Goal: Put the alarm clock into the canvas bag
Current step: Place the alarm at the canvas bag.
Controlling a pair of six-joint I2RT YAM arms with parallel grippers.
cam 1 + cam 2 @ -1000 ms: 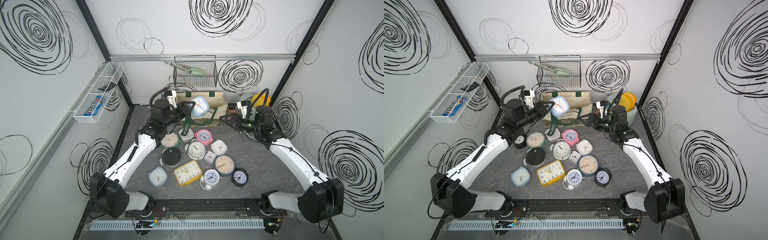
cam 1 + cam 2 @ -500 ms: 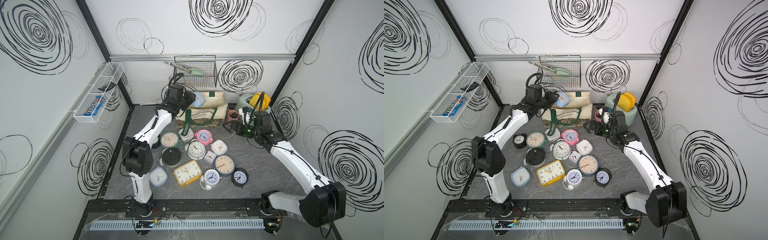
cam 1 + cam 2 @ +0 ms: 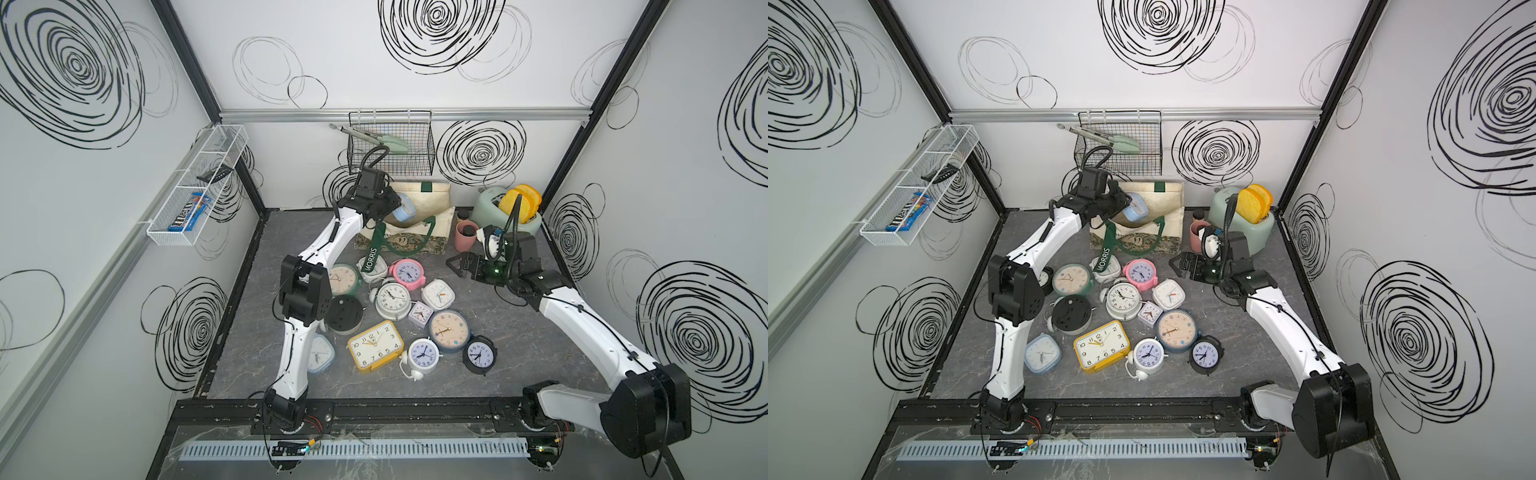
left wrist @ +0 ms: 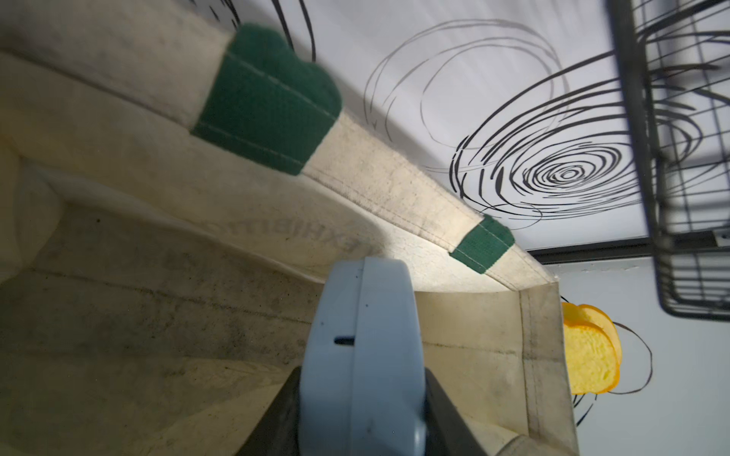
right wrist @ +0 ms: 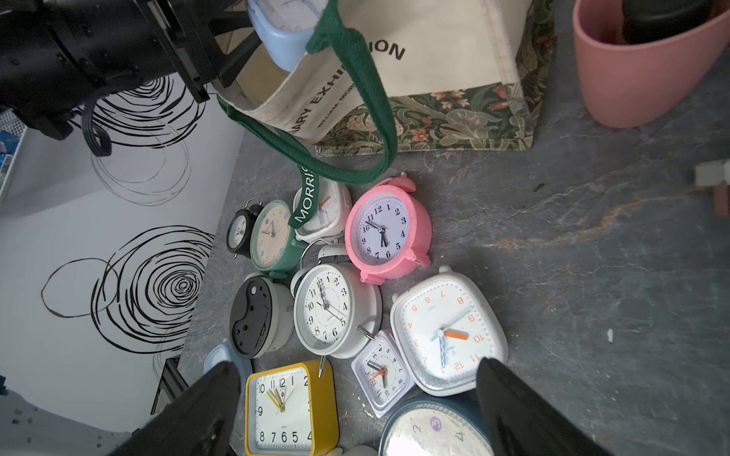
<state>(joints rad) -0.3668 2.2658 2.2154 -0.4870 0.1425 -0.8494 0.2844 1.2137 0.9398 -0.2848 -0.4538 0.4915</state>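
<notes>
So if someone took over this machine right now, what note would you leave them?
Left gripper: shut on the light blue alarm clock, held at the open mouth of the canvas bag.
Right gripper: open, empty, hovering near the other clocks on the table.
Done: clock picked up and brought to the bag.
Left: lower it in, release, pull the arm out.

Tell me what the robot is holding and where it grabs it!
The left gripper holds the light blue alarm clock, pinched by its front and back faces, over the open canvas bag. The right gripper is open, holding nothing.
</notes>
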